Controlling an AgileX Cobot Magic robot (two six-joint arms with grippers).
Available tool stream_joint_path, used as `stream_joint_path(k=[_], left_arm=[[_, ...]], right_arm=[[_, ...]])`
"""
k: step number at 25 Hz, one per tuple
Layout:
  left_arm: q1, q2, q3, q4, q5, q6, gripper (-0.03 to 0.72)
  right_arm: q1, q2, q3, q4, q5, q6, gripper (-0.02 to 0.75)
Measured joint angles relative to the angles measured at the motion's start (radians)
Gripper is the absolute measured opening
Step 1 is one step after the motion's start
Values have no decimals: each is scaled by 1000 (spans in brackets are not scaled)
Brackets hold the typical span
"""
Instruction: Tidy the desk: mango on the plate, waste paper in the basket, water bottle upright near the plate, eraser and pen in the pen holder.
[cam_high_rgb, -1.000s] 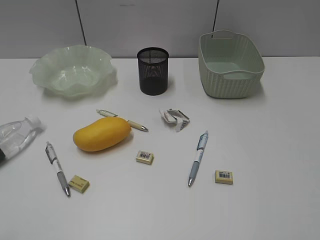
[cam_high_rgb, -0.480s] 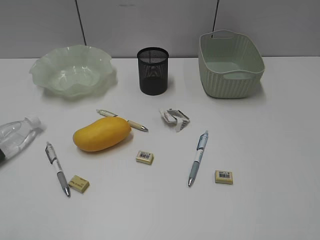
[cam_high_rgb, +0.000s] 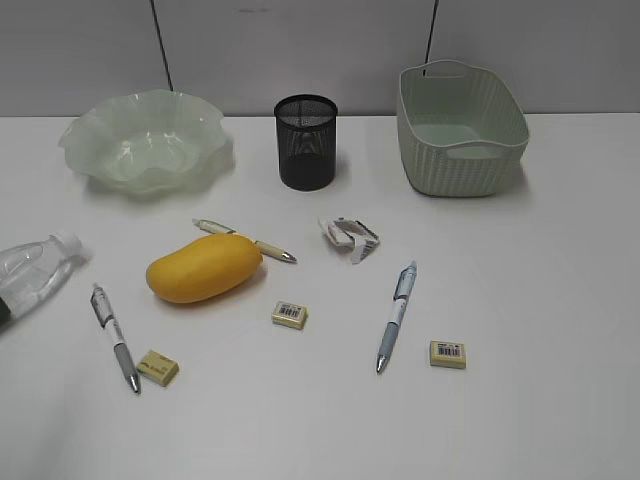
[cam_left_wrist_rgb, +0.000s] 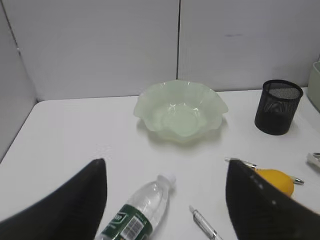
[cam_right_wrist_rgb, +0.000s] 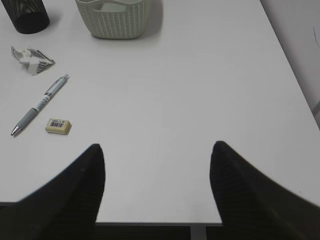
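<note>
You have both grippers standing apart with nothing between the jaws: the left gripper (cam_left_wrist_rgb: 165, 175) hangs above the near left of the desk (cam_high_rgb: 560, 280), its dark fingers (cam_left_wrist_rgb: 75, 200) framing the lying bottle (cam_left_wrist_rgb: 142, 210), and the right gripper (cam_right_wrist_rgb: 157, 160) hangs over the bare near right edge of the desk, fingers (cam_right_wrist_rgb: 250, 190) wide and clear of everything. Look along the back of the desk and you see the plate (cam_high_rgb: 146, 142) at the left, the pen holder (cam_high_rgb: 306, 142) upright in the middle and the basket (cam_high_rgb: 460, 128) at the right, each apart from the others. The mango (cam_high_rgb: 204, 267) lies on the desk in front of the plate, well apart from it. Just behind the mango a pale pen (cam_high_rgb: 262, 244) lies at a slant, its middle hidden by the fruit. The bottle lies on its side at the left edge, white cap toward the plate, partly cut off in the exterior view. The waste paper (cam_high_rgb: 350, 237) sits on the desk right of the mango, in front of the gap between holder and basket. A grey pen (cam_high_rgb: 115, 337) lies near left with an eraser (cam_high_rgb: 158, 367) just beside its tip; a second eraser (cam_high_rgb: 290, 314) lies in front of the mango; a blue pen (cam_high_rgb: 396, 315) lies right of centre, with a third eraser (cam_high_rgb: 448, 353) near its tip.
</note>
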Motion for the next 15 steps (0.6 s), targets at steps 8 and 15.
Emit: stream_joint_path(k=[8, 15], left_arm=[[-12, 371, -33, -297, -149, 388, 529], [-148, 660, -123, -433, -49, 678, 519]], right_arm=[[0, 0, 0, 0, 0, 0, 520], [0, 0, 0, 0, 0, 0, 520]])
